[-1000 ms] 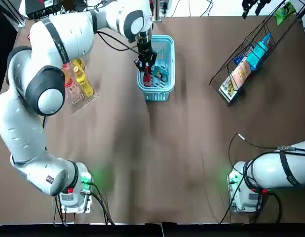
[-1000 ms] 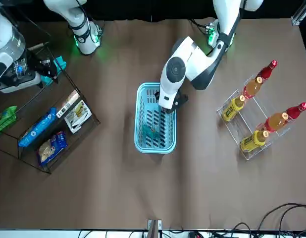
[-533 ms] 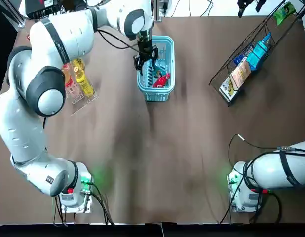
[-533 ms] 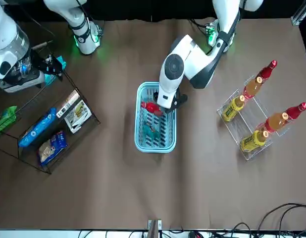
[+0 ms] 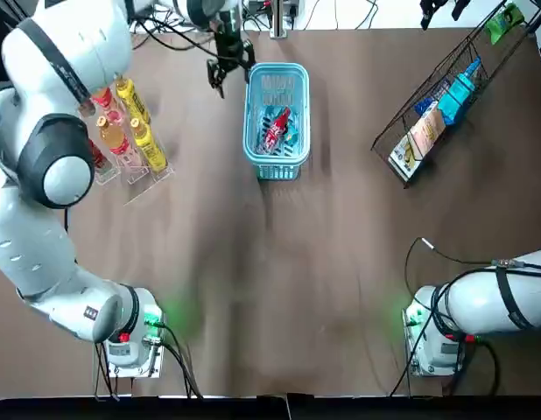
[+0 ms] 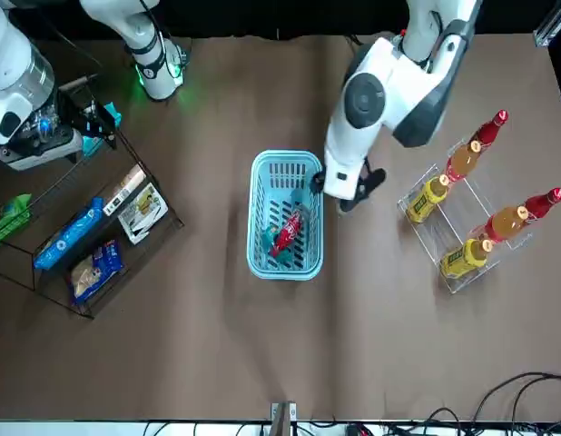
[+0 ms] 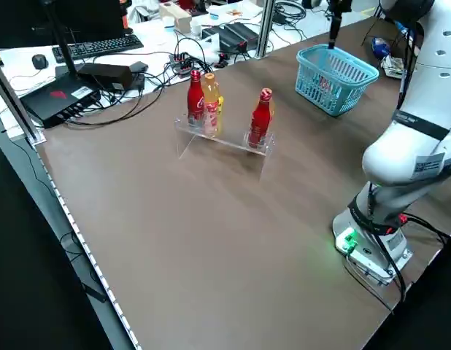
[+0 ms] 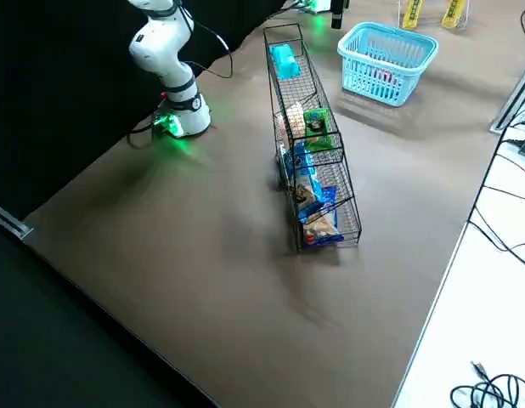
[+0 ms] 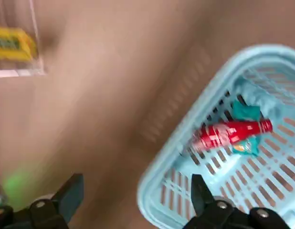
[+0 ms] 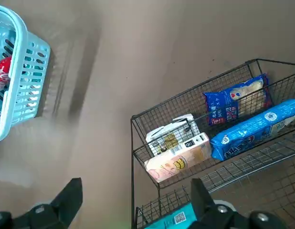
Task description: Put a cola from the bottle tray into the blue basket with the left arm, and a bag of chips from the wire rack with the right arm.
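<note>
The red cola bottle point(image 5: 275, 127) lies on its side in the blue basket point(image 5: 250, 105), next to a teal bag point(image 9: 245, 113). The bottle also shows in the front view point(image 6: 284, 233) and the left wrist view point(image 9: 228, 133). My left gripper point(image 5: 231, 72) hangs open and empty just outside the basket's wall point(image 6: 253, 218), between it and the bottle tray point(image 5: 122, 166). Open and holding nothing, my right gripper point(image 6: 97, 123) hovers over the far end of the wire rack point(image 6: 81, 227). Its wrist view shows the bags in the rack point(image 10: 185, 143).
The clear tray point(image 6: 426, 213) holds red and yellow bottles point(image 6: 467, 156) upright. The rack holds a blue chips bag point(image 10: 236, 106), a long blue pack point(image 10: 255, 129), a pink box point(image 10: 178, 160) and a green bag point(image 5: 502, 22). Cables and desk gear lie beyond the table's front edge.
My left gripper let go of the cola in the basket, rose out and moved toward the tray side. The cola now lies in the basket. The right gripper barely shifted.
</note>
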Controlling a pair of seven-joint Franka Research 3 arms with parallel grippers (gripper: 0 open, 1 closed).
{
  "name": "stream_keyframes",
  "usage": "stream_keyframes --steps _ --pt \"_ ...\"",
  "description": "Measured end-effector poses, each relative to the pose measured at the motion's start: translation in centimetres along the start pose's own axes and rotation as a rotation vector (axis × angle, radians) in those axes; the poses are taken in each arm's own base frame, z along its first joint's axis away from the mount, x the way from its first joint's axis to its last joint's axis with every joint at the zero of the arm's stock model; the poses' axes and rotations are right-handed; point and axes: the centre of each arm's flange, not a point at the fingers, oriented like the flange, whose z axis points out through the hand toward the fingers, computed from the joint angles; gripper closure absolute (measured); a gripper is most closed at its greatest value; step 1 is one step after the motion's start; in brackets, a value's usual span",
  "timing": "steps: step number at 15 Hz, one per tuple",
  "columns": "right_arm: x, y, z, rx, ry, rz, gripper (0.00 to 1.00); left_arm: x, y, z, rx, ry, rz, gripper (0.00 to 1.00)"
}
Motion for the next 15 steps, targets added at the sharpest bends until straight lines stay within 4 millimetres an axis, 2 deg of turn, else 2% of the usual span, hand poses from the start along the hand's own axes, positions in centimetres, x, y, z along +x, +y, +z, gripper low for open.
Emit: stream_keyframes --steps 2,4,7,10,12,15 --pt "0.0 0.0 0.0 0.0 0.0 0.0 0.0 2.4 -2.6 -1.9 0.044 0.045 0.074 0.01" --pt "0.0 0.0 0.0 0.0 0.0 0.0 0.0 5.5 -6.2 -3.5 0.097 0.047 0.155 0.01" --pt "0.0 0.0 0.0 0.0 0.0 0.0 0.0 9.8 -10.9 -5.1 0.134 0.023 0.309 0.01" --pt "0.0 0.3 0.0 0.0 -0.001 0.005 0.0 12.0 -14.3 -6.6 0.136 0.007 0.416 0.0" --pt "0.0 0.4 0.0 0.0 0.0 0.008 0.0 12.9 -15.6 -7.4 0.13 0.007 0.465 0.0" --pt "0.0 1.3 0.0 0.001 0.007 0.028 0.0 15.3 -18.2 -9.7 0.1 0.038 0.46 0.0"
